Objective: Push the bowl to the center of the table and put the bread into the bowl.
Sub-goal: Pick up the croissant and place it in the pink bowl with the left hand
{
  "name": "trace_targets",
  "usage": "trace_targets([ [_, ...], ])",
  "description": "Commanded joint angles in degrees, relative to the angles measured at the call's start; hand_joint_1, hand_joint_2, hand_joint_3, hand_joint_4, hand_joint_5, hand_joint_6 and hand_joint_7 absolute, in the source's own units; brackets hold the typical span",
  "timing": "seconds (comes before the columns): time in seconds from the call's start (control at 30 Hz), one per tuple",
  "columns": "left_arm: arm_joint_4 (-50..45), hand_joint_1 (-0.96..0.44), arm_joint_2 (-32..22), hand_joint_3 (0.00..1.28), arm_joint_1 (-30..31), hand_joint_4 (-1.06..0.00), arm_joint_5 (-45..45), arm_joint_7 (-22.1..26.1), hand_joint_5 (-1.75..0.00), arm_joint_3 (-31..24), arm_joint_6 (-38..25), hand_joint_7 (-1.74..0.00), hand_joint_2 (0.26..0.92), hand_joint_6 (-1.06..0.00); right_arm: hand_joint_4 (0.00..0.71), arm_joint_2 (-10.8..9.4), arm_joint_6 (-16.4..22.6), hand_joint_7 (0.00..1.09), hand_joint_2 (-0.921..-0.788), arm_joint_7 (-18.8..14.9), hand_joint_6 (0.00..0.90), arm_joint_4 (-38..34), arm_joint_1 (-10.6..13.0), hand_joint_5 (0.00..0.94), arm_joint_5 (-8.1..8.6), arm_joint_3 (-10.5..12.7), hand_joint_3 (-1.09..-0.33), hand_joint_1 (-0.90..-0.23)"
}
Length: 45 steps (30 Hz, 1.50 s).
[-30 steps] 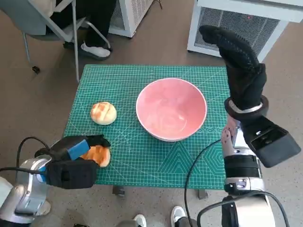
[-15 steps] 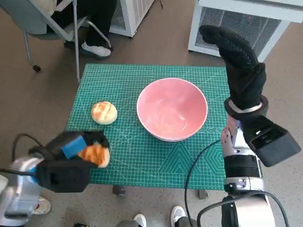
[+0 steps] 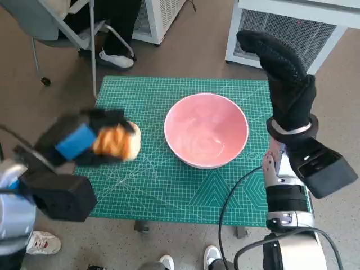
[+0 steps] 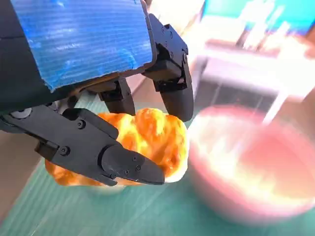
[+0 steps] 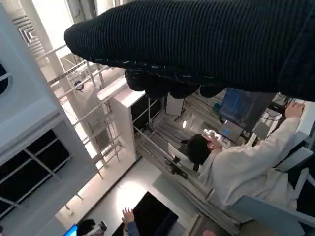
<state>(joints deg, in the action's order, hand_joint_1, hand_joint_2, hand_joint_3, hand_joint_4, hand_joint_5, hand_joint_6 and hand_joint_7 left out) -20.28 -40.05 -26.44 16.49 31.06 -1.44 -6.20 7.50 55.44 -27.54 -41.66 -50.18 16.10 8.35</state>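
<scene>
The mat (image 3: 169, 185) is covering the table, and the pink bowl (image 3: 206, 130) is sitting on it a little right of the middle, so the push looks done or nearly so. The right hand (image 3: 284, 79) is standing raised at the right edge, beyond the bowl's right rim, fingers straight and together, holding nothing; any sideways swing from there could be knocking the bowl off its spot. The left hand (image 3: 93, 140) is hanging above the left part of the mat, its fingers (image 4: 174, 93) wrapping over a bread roll (image 4: 147, 140) while the thumb is pressing from below. That grasp is covering only part of the roll, so a quick swing could be letting it slip out short of the bowl. The head view is blurring here, and whether a second roll is lying under the hand cannot be told; a low path could be brushing it. A release too near the left rim could be bouncing the roll back onto the mat or tipping the bowl.
</scene>
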Motion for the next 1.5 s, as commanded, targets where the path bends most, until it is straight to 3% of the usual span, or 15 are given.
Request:
trace_targets([
  [0.03, 2.02, 0.0, 3.82, 0.1, -7.43, -0.67, 1.37, -2.98, -1.15, 3.9, 2.67, -1.26, 0.92, -0.58, 0.23, -0.13, -0.85, 0.57, -0.921, -0.68, -0.001, 0.26, 1.7, 0.041, 0.69, -0.02, -0.828, -0.543],
  [0.47, 20.5, 0.0, 12.37, 0.08, -23.52, -0.72, 5.86, -4.23, -1.08, 15.28, 11.52, -1.27, 0.917, -0.58, 0.225, 0.08, -1.95, 0.57, -0.921, -0.92, -0.001, 1.54, 2.12, 0.041, 1.39, 0.3, -0.819, -0.551],
  [0.77, 32.8, 0.0, 17.97, 0.06, -29.04, -0.74, 11.86, -5.52, -1.05, 21.2, 10.91, -1.27, 0.92, -0.58, 0.218, 0.26, -2.74, 0.58, -0.921, -0.47, -0.001, 3.78, 3.3, 0.041, 1.31, 0.03, -0.815, -0.561],
  [0.97, 40.4, 0.0, 20.95, 0.09, -30.44, -0.71, 12.61, -6.04, -1.09, 22.78, 10.92, -1.29, 0.92, -0.55, 0.213, 0.41, -3.35, 0.58, -0.921, 0.19, -0.001, 5.86, 4.32, 0.042, 0.7, -0.08, -0.827, -0.557],
  [1.1, 45.19, 0.0, 22.09, 0.19, -31.09, -0.59, 12.27, -5.16, -1.21, 23.4, 11.64, -1.4, 0.921, -0.44, 0.211, 0.53, -3.64, 0.58, -0.921, 0.67, -0.001, 6.81, 4.85, 0.043, 0.23, -0.09, -0.829, -0.555],
  [1.17, 47.53, -0.12, 22.25, 0.24, -31.55, -0.51, 11.76, -3.82, -0.96, 23.77, 12.17, -1.45, 0.921, -0.42, 0.21, 0.59, -3.67, 0.58, -0.921, 0.84, -0.001, 7.1, 5.03, 0.044, 0.05, -0.1, -0.83, -0.552],
  [1.2, 48.56, -0.15, 22.3, 0.25, -31.78, -0.48, 11.48, -3.09, -0.67, 23.9, 12.41, -1.3, 0.904, -0.37, 0.21, 0.62, -3.67, 0.58, -0.921, 0.91, -0.001, 7.22, 5.11, 0.045, -0.03, -0.1, -0.83, -0.55],
  [1.23, 49.66, -0.13, 22.33, 0.2, -31.97, -0.44, 10.86, -1.97, -0.43, 23.86, 12.65, -0.96, 0.898, -0.37, 0.209, 0.66, -3.67, 0.57, -0.921, 0.95, -0.001, 7.28, 5.17, 0.046, -0.08, -0.1, -0.83, -0.549],
  [1.3, 50.88, -0.12, 22.21, 0.1, -32.15, -0.34, 9.78, -0.08, -0.18, 23.56, 13.0, -0.48, 0.91, -0.38, 0.208, 0.72, -3.75, 0.57, -0.921, 1.09, -0.001, 7.48, 5.29, 0.048, -0.19, -0.13, -0.829, -0.544],
  [1.4, 50.86, -0.15, 21.54, 0.04, -32.02, -0.24, 7.95, 2.83, -0.06, 22.74, 12.9, -0.21, 0.911, -0.36, 0.207, 0.68, -3.94, 0.57, -0.921, 1.28, -0.001, 7.81, 5.41, 0.05, -0.42, -0.16, -0.828, -0.539],
  [1.5, 49.23, -0.17, 20.7, 0.02, -31.46, -0.18, 6.56, 4.73, -0.02, 21.73, 12.29, -0.11, 0.905, -0.34, 0.205, 0.6, -4.04, 0.57, -0.921, 1.42, -0.001, 7.87, 5.45, 0.052, -0.58, -0.15, -0.828, -0.54],
])
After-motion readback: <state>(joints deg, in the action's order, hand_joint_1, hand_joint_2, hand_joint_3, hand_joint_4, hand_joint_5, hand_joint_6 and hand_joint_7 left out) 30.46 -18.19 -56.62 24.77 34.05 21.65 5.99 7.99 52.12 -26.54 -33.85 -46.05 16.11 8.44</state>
